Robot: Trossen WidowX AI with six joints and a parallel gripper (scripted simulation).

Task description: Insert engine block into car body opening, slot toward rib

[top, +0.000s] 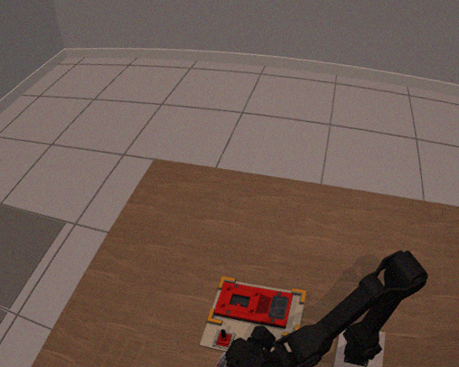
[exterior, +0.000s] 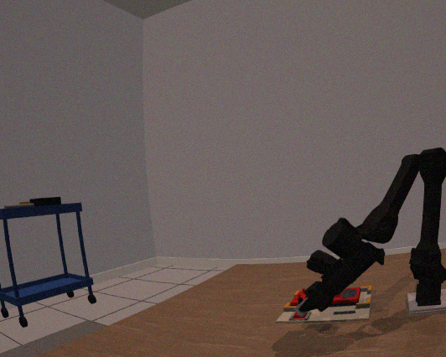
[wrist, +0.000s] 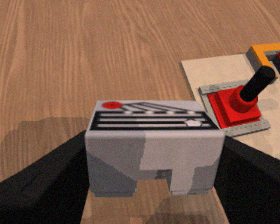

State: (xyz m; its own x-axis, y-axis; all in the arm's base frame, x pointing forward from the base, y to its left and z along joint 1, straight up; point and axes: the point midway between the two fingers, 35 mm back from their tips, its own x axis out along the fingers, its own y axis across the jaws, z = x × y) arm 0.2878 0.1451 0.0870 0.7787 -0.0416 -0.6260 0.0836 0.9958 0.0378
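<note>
My gripper [top: 224,362] [exterior: 303,309] [wrist: 149,138] is shut on the grey engine block [top: 220,363] [wrist: 155,142], whose two ends sit between the fingers. The block has black and white stripes and a red dot on one face and a square notch in its edge low in the wrist view. It is held low and tilted, beside the red part with the black lever. The red car body [top: 253,307] [exterior: 340,298] lies on the board, away from the block. Its dark opening [top: 240,301] shows in the top view; the rib is too small to tell.
The red lever part [top: 223,339] [wrist: 234,111] stands in a grey holder on the cream board [top: 242,330] [wrist: 200,72], close to my right finger in the wrist view. Orange corner brackets [top: 212,318] [wrist: 258,54] surround the car body. A blue cart [exterior: 46,287] stands beyond the table.
</note>
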